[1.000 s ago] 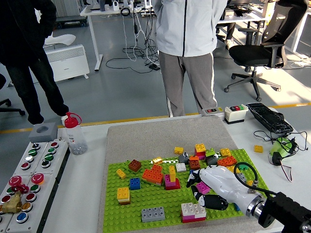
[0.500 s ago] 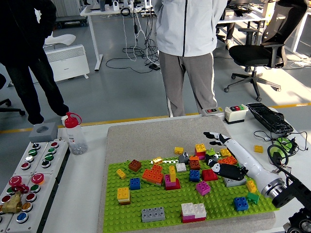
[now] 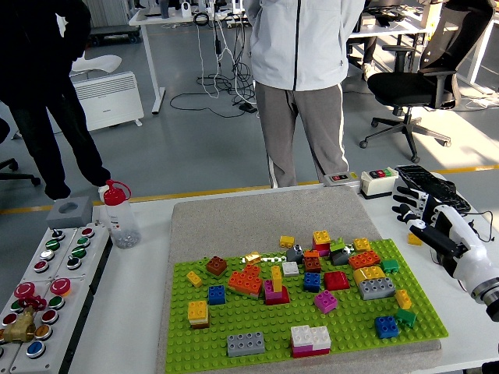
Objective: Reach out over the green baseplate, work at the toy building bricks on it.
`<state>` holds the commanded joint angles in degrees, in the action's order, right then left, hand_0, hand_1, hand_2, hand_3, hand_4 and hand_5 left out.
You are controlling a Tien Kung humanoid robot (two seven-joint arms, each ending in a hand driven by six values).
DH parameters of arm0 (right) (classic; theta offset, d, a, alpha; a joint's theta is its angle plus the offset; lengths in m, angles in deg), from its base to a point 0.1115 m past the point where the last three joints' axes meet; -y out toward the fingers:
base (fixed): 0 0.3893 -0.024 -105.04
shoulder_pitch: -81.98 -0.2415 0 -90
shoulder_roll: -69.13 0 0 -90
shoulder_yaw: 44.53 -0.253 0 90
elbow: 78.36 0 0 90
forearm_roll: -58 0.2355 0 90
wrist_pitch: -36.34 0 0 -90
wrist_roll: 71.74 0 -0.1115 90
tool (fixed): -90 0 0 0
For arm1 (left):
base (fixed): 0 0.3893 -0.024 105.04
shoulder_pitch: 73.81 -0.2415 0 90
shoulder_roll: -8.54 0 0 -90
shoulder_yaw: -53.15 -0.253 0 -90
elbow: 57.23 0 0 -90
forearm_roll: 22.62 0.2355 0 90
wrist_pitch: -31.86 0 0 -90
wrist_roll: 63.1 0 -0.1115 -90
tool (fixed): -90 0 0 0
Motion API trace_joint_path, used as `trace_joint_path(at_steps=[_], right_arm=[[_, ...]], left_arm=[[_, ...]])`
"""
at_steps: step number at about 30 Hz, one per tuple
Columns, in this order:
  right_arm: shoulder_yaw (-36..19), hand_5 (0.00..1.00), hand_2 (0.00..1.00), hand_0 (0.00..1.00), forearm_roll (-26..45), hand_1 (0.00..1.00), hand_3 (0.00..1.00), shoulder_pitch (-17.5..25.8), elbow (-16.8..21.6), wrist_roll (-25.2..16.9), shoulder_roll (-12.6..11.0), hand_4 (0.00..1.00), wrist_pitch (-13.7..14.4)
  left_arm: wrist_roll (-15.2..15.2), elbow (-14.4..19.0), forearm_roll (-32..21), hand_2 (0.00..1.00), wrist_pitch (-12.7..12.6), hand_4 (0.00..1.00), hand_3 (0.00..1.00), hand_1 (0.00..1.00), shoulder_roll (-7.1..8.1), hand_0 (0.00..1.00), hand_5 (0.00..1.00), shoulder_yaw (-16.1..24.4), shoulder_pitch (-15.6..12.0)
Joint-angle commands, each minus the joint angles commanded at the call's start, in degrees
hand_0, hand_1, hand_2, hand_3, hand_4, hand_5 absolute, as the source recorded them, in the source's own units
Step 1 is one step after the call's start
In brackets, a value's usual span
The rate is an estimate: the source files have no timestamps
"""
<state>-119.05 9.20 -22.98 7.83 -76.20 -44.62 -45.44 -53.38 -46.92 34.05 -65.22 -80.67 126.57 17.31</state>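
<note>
I saw the green baseplate (image 3: 257,327) as studded, glossy plastic | toy building bricks (image 3: 312,337) smooth, shiny plastic | grey mat (image 3: 234,222) under it matt, felt-like cloth | right hand (image 3: 437,222) glossy white shell, black fingers | table (image 3: 132,296) smooth white.

A clear bottle (image 3: 119,219) with a red cap stands upright on the white desk (image 3: 140,312) at 9 o'clock. Below it, at 8 o'clock, a grey control box (image 3: 47,288) carries red, green and blue push buttons. At 2 o'clock sit a small switch box (image 3: 379,182) and a black tray (image 3: 425,187). A person in grey trousers (image 3: 300,125) stands at 12 o'clock. A black office chair (image 3: 417,86) stands behind, at 1 o'clock.
</note>
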Motion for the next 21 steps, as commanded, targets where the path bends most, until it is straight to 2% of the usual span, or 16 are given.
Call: trace_joint_path(at_steps=[17, 18, 21], right_arm=[[-4.4, 0.394, 0.784, 0.802, 35.0, 0.770, 0.779, 2.3, -2.7, -0.1, 0.8, 0.525, -0.7], [-4.5, 0.431, 0.783, 0.801, 37.3, 0.768, 0.777, 2.4, -2.8, -0.1, 0.8, 0.532, -0.7], [-4.8, 0.431, 0.783, 0.801, 42.8, 0.768, 0.777, 2.5, -3.0, 0.0, 0.9, 0.532, -0.7]], left_arm=[[-0.1, 0.0, 0.0, 0.815, 0.1, 0.474, 0.672, 0.784, -0.03, 0.727, 0.998, 0.0, -0.1], [-0.1, 0.0, 0.0, 0.815, 0.1, 0.474, 0.673, 0.785, -0.02, 0.727, 0.998, 0.0, -0.1], [-0.1, 0.0, 0.0, 0.815, 0.1, 0.474, 0.673, 0.785, -0.02, 0.727, 0.998, 0.0, -0.1]])
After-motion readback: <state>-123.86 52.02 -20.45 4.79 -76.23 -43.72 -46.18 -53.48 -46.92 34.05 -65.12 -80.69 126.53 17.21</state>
